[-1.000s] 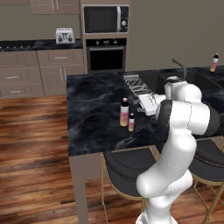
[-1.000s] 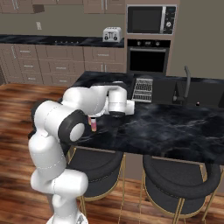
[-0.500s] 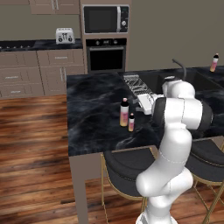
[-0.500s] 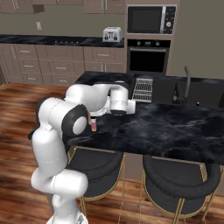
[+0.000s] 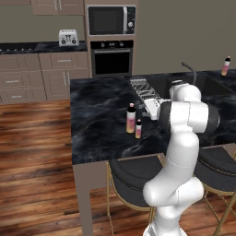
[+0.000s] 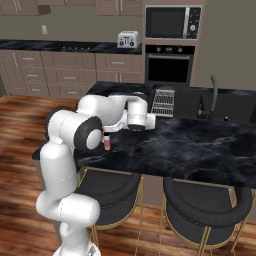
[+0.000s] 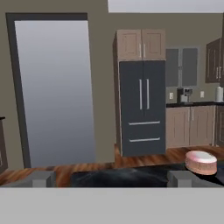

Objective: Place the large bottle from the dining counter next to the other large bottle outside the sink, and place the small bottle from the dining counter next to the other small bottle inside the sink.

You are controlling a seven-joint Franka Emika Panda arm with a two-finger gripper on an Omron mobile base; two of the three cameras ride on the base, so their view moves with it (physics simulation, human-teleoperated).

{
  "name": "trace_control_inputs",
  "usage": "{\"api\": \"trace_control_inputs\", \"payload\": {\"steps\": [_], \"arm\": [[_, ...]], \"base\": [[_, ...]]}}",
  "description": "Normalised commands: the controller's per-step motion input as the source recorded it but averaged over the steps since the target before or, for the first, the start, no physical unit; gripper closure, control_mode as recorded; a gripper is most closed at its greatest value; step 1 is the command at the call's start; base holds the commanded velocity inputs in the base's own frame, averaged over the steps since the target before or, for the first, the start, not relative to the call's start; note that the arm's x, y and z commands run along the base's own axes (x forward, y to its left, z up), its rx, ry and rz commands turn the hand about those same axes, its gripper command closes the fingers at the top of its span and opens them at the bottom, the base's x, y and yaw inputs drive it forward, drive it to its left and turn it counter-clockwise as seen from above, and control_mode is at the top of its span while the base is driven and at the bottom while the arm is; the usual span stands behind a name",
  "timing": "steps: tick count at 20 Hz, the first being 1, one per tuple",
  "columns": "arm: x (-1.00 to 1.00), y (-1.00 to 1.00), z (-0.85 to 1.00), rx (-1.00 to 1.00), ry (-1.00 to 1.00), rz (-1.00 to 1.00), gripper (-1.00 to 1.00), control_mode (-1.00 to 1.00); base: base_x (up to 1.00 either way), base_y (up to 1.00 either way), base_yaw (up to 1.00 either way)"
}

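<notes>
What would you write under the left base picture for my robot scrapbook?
White robot arm reaches over the black dining counter toward a large bottle and small bottle.

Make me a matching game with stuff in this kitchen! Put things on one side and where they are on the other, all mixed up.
Things:
1. large bottle
2. toaster
3. microwave
4. drain rack

Places:
A. above the oven
B. on the dining counter beside the small bottle
C. on the dark worktop along the wall
D. on the dining counter next to the sink

Pairs: 1-B, 2-C, 3-A, 4-D
</notes>
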Motion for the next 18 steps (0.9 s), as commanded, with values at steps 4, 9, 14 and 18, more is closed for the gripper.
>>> {"api": "trace_control_inputs", "payload": {"steps": [4,9,14,18], "arm": [[0.05,0.0,-0.03,0.0,0.0,0.0,-1.0,-1.0],[0.0,0.0,-0.01,0.0,0.0,0.0,-1.0,-1.0],[0.0,0.0,-0.06,0.0,0.0,0.0,-1.0,-1.0],[0.0,0.0,-0.08,0.0,0.0,0.0,-1.0,-1.0]], "base": [[0.0,0.0,0.0],[0.0,0.0,0.0],[0.0,0.0,0.0],[0.0,0.0,0.0]]}}
